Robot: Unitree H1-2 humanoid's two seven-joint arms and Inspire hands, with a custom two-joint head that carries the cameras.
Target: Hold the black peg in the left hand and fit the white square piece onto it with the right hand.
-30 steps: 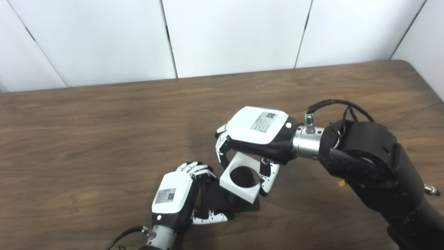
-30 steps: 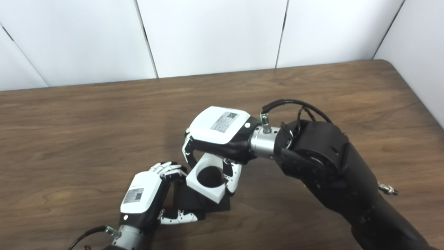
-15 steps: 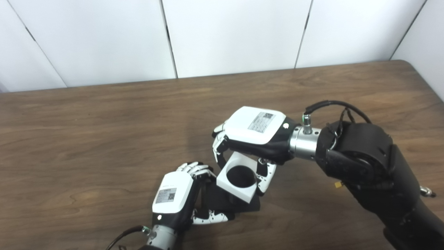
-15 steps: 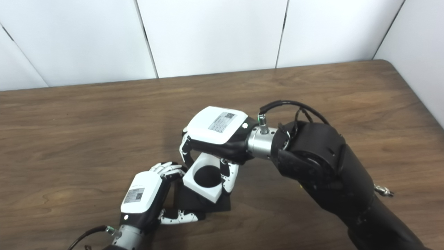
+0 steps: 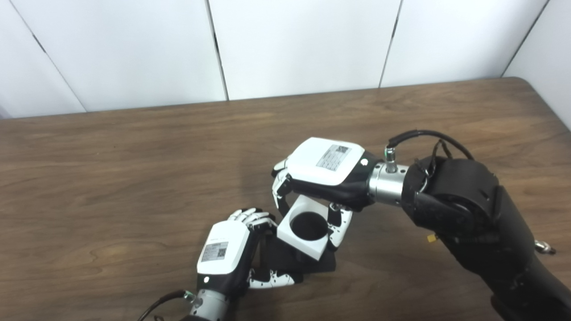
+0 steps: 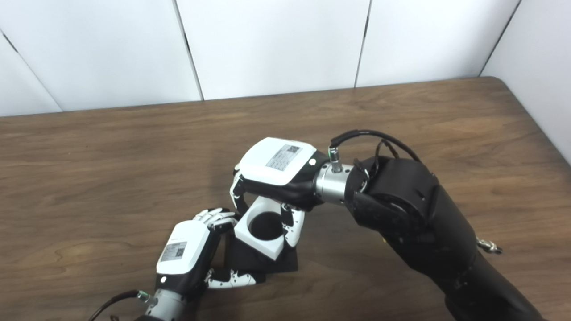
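Note:
My right hand (image 5: 323, 171) is shut on the white square piece (image 5: 304, 228), gripping two of its sides; the piece has a round hole in its middle and is tilted. It sits over the black peg piece (image 5: 296, 259), whose black square base shows beneath it on the table. My left hand (image 5: 227, 252) is shut on the black peg piece from the left, thumb along its near edge. The peg itself is hidden under the white piece; the hole looks dark. The same shows in the right eye view: white piece (image 6: 263, 229), left hand (image 6: 187, 254).
The brown wooden table (image 5: 134, 178) stretches to white wall panels at the back and ends at its right edge (image 5: 548, 102). My right forearm (image 5: 473, 214) reaches in from the lower right over the table.
My right hand has carried the white square piece a little left and down, closer over the black piece. My left hand has barely moved.

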